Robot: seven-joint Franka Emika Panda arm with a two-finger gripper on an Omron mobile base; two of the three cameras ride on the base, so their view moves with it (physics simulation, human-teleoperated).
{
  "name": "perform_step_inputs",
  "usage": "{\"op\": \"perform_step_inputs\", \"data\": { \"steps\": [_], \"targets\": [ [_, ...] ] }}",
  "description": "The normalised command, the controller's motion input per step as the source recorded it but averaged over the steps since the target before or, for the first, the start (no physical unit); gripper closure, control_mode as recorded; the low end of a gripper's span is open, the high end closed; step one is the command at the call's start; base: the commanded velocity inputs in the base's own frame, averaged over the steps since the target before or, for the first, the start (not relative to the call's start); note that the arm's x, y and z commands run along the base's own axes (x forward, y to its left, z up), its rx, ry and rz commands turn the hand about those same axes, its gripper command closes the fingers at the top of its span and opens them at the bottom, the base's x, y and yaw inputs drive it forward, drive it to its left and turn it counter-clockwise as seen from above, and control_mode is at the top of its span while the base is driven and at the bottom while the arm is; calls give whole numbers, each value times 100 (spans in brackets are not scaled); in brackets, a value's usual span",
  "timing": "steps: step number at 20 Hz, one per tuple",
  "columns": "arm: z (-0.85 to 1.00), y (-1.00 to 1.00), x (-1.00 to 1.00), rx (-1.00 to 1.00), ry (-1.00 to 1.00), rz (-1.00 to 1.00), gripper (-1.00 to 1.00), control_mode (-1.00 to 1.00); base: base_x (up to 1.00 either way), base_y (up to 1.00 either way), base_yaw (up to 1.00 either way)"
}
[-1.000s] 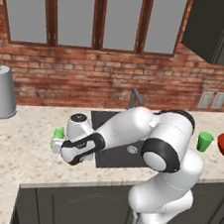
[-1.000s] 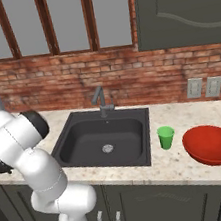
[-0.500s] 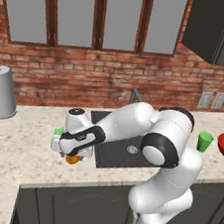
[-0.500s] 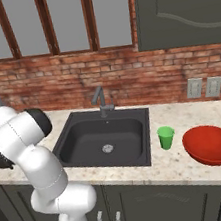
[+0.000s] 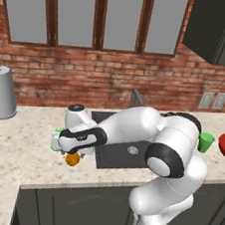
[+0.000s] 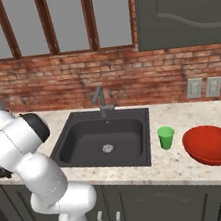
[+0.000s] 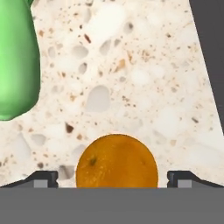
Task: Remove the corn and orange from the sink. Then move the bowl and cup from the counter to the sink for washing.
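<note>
Speckled stone bench (image 7: 131, 78) is carrying the orange (image 7: 117, 161), which we are seeing sitting between the spread fingertips (image 7: 43, 179) of our tool (image 7: 117, 180), neither tip touching it. The green corn (image 7: 15, 61) is lying nearby, left of the sink (image 5: 124, 153).

In the left base view the orange (image 5: 71, 159) lies on the worktop (image 5: 19, 147) at lower left, left of the sink (image 5: 124, 153), with the corn (image 5: 59, 130) just above it. In the right base view the cup (image 6: 166, 137) stands between the sink and the bowl (image 6: 211, 144).
</note>
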Motion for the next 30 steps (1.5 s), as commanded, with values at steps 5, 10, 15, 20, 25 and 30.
{"op": "perform_step_inputs", "data": {
  "steps": [5,10,15,20,25,30],
  "targets": [
    [31,-20,-15,0,-2,0,-100,-100,0,0,0],
    [32,-26,-12,0,-1,0,-100,-100,0,0,0],
    [26,-32,-16,0,0,0,-100,-100,0,0,0],
    [20,-39,-24,0,0,0,-100,-100,0,0,0],
    [22,-42,-22,0,0,2,-100,-100,0,0,0],
    [24,-43,-21,0,0,1,-100,-100,0,0,0]
  ]
}}
